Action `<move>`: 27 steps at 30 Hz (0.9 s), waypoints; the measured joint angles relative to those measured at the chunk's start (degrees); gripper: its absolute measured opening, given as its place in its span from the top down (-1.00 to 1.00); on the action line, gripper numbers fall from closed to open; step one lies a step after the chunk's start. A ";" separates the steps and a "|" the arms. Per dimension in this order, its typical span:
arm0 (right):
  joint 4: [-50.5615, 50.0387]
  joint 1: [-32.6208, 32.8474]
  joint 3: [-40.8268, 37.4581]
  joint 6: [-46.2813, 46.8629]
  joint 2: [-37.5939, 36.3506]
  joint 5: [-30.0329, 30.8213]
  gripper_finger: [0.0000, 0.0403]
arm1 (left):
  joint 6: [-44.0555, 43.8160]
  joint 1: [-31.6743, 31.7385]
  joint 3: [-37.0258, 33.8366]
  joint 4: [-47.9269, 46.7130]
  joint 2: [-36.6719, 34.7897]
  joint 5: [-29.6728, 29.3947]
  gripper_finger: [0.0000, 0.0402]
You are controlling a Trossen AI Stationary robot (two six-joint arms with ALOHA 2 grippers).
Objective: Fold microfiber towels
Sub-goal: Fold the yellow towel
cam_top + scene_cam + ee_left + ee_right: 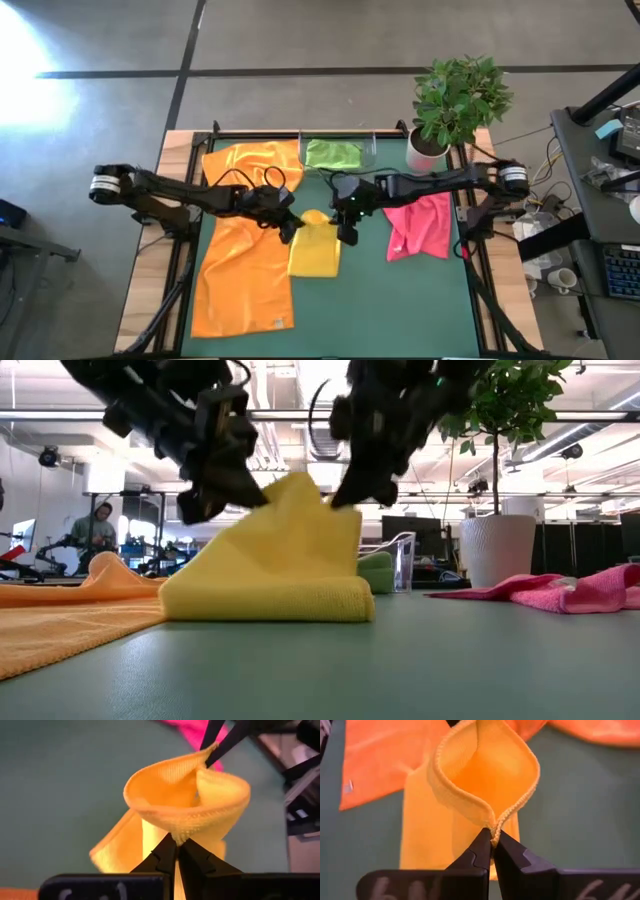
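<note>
Towels: yellow [315, 250], pink [422, 225], orange [245, 240].

1. The soft yellow microfiber towel [185, 805] is nubbly cloth with a stitched, ribbed hem.
2. The matt green table mat [400, 300] looks smooth.
3. The dark gripper fingers [485, 855] are matt plastic.
4. The orange cloth [245, 250] has a slight sheen.

Low view is cropping both arms at the top edge, and the yellow towel [280, 565] is blocking most of the lime green towel [377, 573] and part of the clear tray [398, 560] behind it. In the high view the left arm is covering the middle of the orange towel [245, 240], and the label near its lower corner is too small to read. Person [92, 530] in the background is too small to make out.
</note>
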 joint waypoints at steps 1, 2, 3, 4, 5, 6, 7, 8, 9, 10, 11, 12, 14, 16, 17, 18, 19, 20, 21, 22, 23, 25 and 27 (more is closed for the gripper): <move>-0.57 0.78 0.00 0.43 -1.10 1.39 0.96 | 0.49 -0.05 0.57 0.21 -0.50 0.05 1.00; -0.94 1.58 0.00 1.24 -2.14 2.80 0.96 | 0.92 -0.11 0.91 0.36 -1.29 0.32 1.00; -1.12 2.34 0.00 2.03 -3.14 4.05 0.96 | 1.05 -0.24 1.09 -0.21 -2.22 0.62 1.00; -1.56 3.12 0.00 3.19 -4.00 5.13 0.96 | 1.07 -0.45 1.46 -0.44 -2.71 0.75 1.00; -1.77 3.98 0.00 4.07 -4.75 6.37 0.96 | 1.11 -0.76 1.98 -0.31 -3.27 0.82 1.00; -1.68 4.84 0.00 5.08 -5.39 7.41 0.96 | 1.14 -1.09 2.15 -0.91 -4.17 0.81 1.00; -1.72 5.80 0.00 6.11 -5.71 8.71 0.96 | 1.14 -1.39 2.27 -2.27 -4.74 0.85 1.00; -1.72 6.69 0.00 7.03 -5.94 9.89 0.96 | 1.14 -1.74 2.59 -2.27 -5.16 0.87 1.00; -1.77 7.58 0.00 8.07 -6.02 11.01 0.96 | 1.14 -2.16 2.90 -2.18 -5.70 0.87 1.00; -1.97 8.61 0.00 9.49 -5.88 12.14 0.96 | 1.14 -2.63 2.89 -3.12 -6.21 0.87 1.00; -1.93 9.57 0.01 10.99 -5.59 13.24 0.96 | 1.08 -3.23 2.86 -3.73 -6.42 0.86 1.00; -1.92 10.55 0.04 12.44 -5.47 14.19 0.96 | 1.06 -3.92 2.88 -3.40 -6.43 0.87 1.00; -1.75 12.83 0.00 15.63 -4.82 15.95 0.96 | -0.11 -5.65 2.84 -4.46 -6.51 0.86 1.00; -0.67 15.17 0.11 18.96 -4.40 17.76 0.96 | -2.05 -7.72 2.78 -4.24 -6.23 0.90 1.00; -1.06 16.37 0.11 20.49 -4.34 18.56 0.96 | -2.91 -8.98 2.80 -4.27 -6.15 0.95 1.00; -1.17 17.42 0.34 21.89 -4.08 19.35 0.96 | -3.38 -10.21 2.74 -4.73 -6.15 0.95 1.00; -0.77 18.48 0.81 23.01 -3.85 20.02 0.96 | -3.65 -11.53 2.69 -4.83 -6.15 0.97 1.00; -0.36 19.59 1.31 24.06 -3.66 20.69 0.96 | -4.41 -12.73 2.69 -4.54 -5.92 0.95 1.00; -0.55 20.57 1.66 25.08 -3.52 21.33 0.96 | -5.65 -13.91 2.69 -4.30 -5.64 1.00 1.00; -0.84 21.50 2.17 25.94 -3.18 21.91 0.96 | -6.96 -15.01 2.69 -4.49 -5.52 1.03 1.00; -0.67 22.38 2.89 27.19 -2.62 22.49 0.96 | -8.11 -16.25 2.67 -4.74 -5.49 1.02 1.00; -0.54 24.01 4.10 29.10 -1.52 22.65 0.96 | -10.00 -18.29 2.67 -4.08 -5.35 1.02 1.00; -0.71 25.67 5.78 30.63 0.07 22.75 0.96 | -12.19 -20.09 2.69 -4.20 -5.21 1.02 1.00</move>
